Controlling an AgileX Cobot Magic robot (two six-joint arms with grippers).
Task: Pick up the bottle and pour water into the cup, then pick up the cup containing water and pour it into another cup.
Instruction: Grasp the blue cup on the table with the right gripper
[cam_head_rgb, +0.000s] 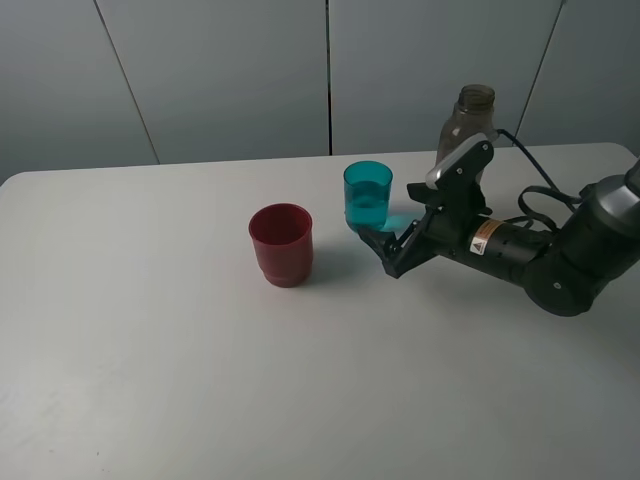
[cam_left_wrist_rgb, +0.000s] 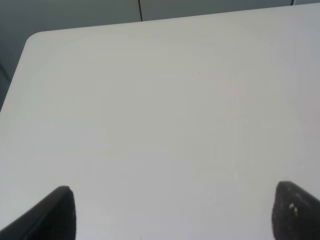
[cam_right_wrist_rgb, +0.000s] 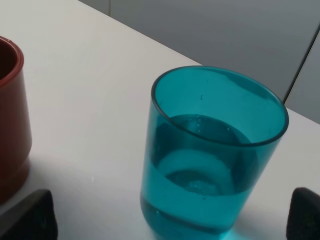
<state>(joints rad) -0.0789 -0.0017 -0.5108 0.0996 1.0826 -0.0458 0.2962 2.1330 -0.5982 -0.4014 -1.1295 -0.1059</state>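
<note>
The cup (cam_head_rgb: 368, 194), a translucent teal tumbler, stands upright at the middle back of the table and is about half full of water. My right gripper (cam_head_rgb: 398, 210) is open just right of it, one finger low at the table and the other higher up. In the right wrist view the cup (cam_right_wrist_rgb: 215, 165) stands ahead between the two spread fingertips (cam_right_wrist_rgb: 31, 216), untouched. Another cup (cam_head_rgb: 281, 244), red and opaque, stands upright left of the teal one, and its side (cam_right_wrist_rgb: 10, 115) also shows in the right wrist view. The smoky bottle (cam_head_rgb: 470, 122) stands upright behind the right arm. My left gripper (cam_left_wrist_rgb: 175, 212) is open over bare table.
The white table (cam_head_rgb: 150, 330) runs wide to the left and front. Its back edge meets a grey panelled wall (cam_head_rgb: 230, 70). The right arm's black body and cable (cam_head_rgb: 540, 200) lie across the table's right side. The left wrist view shows a rounded table corner (cam_left_wrist_rgb: 31, 40).
</note>
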